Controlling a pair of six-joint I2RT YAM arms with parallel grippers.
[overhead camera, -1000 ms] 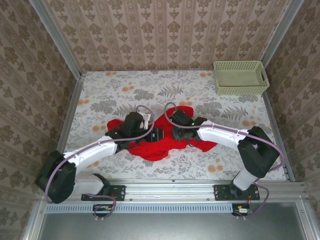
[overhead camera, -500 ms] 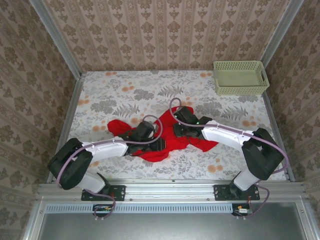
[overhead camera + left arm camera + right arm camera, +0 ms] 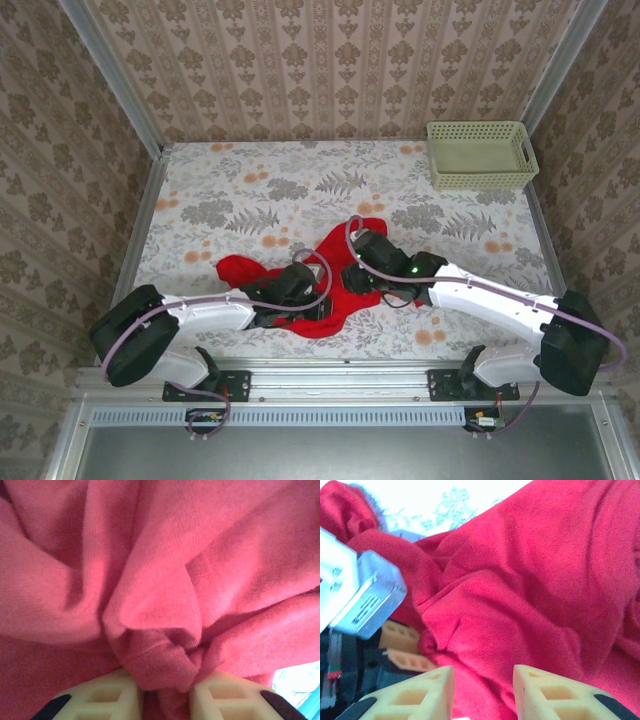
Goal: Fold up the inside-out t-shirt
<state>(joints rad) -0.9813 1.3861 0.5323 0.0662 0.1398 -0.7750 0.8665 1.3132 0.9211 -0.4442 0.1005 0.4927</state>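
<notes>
The inside-out t-shirt (image 3: 243,269) is a bright red crumpled heap near the table's front middle. My left gripper (image 3: 316,302) lies low on its front part. In the left wrist view the cream fingers (image 3: 102,700) pinch a bunched fold of the t-shirt (image 3: 160,630). My right gripper (image 3: 352,281) sits just right of it, over the cloth. In the right wrist view its fingers (image 3: 555,695) stand apart above the red t-shirt (image 3: 535,580) with nothing pinched. The left gripper's fingers (image 3: 400,649) show there, close by on the left.
A pale green basket (image 3: 480,155) stands at the table's back right corner. The floral table top (image 3: 250,190) stretches behind the shirt. Patterned walls close in the left, back and right sides. A metal rail (image 3: 340,378) runs along the near edge.
The left gripper slid toward the near edge and closed on a fold of the shirt. The right arm rose, and its jaws stayed part open. The shirt bunched up closer to the front.
</notes>
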